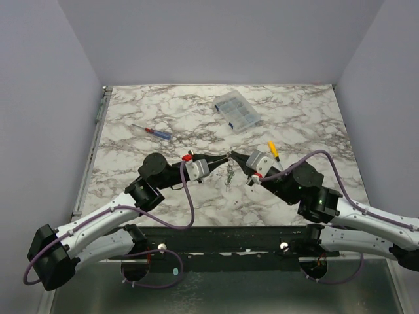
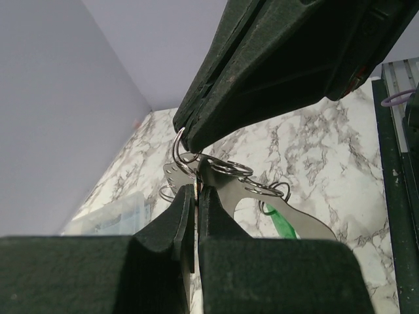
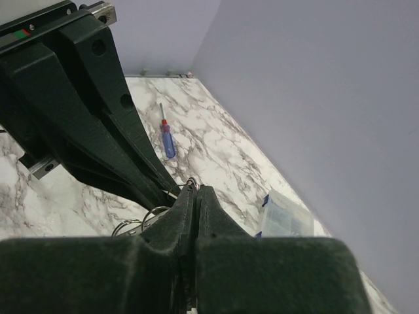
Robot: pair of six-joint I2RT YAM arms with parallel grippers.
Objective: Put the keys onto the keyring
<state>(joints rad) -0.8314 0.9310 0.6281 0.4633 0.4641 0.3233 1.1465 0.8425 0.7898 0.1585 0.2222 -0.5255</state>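
Observation:
My two grippers meet tip to tip above the middle of the table. My left gripper is shut on a thin, flat silvery key, pinched at its edge in the left wrist view between the left gripper's tips. My right gripper comes in level from the right and is shut on a wire keyring, which also shows at its tips. More rings and a green tag hang on the cluster. The keys dangle just below the two grippers.
A blue-handled screwdriver lies at the back left and also shows in the right wrist view. A clear plastic parts box stands at the back. A yellow-handled screwdriver lies just behind my right gripper. Walls enclose the table.

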